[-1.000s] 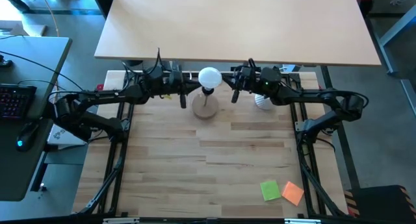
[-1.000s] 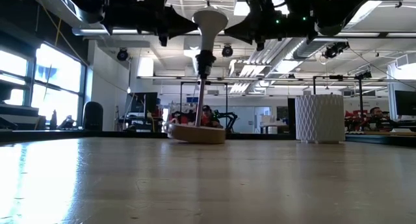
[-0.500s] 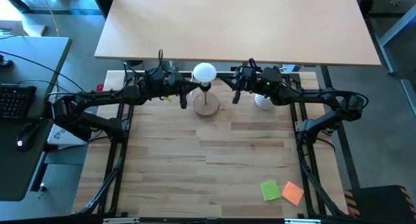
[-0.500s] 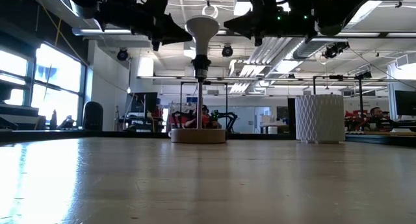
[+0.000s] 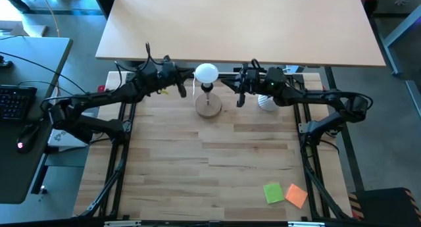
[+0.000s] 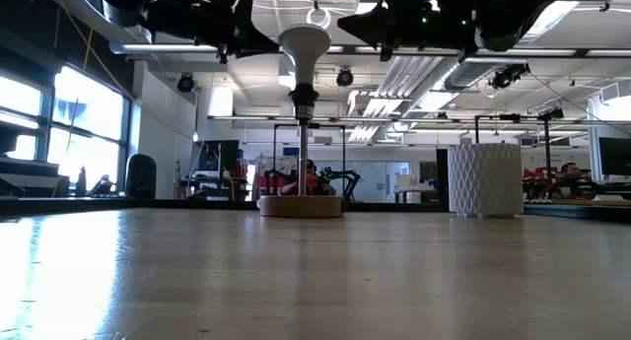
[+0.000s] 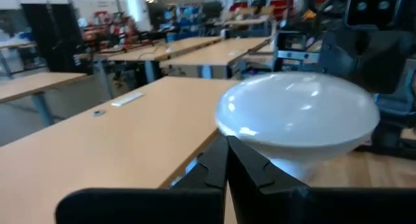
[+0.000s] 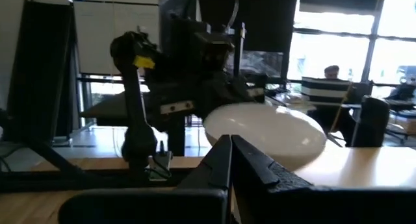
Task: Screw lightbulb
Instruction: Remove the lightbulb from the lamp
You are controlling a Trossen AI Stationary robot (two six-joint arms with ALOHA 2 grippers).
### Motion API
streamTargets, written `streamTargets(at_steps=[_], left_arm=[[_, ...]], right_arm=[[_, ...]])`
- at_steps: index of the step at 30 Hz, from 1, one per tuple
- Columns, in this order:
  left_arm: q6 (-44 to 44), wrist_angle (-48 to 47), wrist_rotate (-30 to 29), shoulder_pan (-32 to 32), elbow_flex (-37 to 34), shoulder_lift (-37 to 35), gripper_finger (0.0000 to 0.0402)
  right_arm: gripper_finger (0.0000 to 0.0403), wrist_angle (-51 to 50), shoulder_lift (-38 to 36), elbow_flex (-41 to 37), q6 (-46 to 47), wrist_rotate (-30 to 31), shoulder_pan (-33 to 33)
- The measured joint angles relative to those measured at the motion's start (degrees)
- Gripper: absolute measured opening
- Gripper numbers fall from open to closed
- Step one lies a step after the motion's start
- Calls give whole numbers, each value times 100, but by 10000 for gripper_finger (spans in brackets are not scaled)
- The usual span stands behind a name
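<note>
The white lightbulb stands upright in the black socket of a thin stem that rises from the round wooden lamp base. The base lies flat on the table near its far edge. My left gripper is shut and points level at the bulb from the table's left, a short way off. My right gripper is also shut and points level at the bulb from the right. In the low view a narrow gap shows between each tip and the globe. Both wrist views show the globe just beyond the shut fingers.
A white ribbed cup stands to the right of the lamp, below my right arm. A green note and an orange note lie near the table's front right corner. A larger tan table lies past the far edge.
The lamp stood tilted, with one side of its base off the table. It has come upright and its base now lies flat, the bulb having shifted left. My left gripper has drawn back from the bulb toward the table's left and far edge and risen a little, still shut.
</note>
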Motion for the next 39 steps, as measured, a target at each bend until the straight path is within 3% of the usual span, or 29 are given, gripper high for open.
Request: streamTargets(at_steps=[6, 19, 30, 35, 39], left_arm=[[-154, 412, 585, 109, 0, 146, 0], [-167, 270, 483, 7, -2, 144, 0], [-304, 169, 504, -113, -2, 133, 0], [-336, 63, 1244, -197, -6, 153, 0], [-325, 98, 1228, -362, -20, 156, 0]], right_arm=[[0, -323, 274, 431, -7, -217, 0], [0, -354, 750, 747, -47, -179, -4], [0, -327, 751, 736, 37, 441, -7], [0, -292, 767, 761, 124, 963, -39], [0, -345, 763, 758, 125, 1074, -23]])
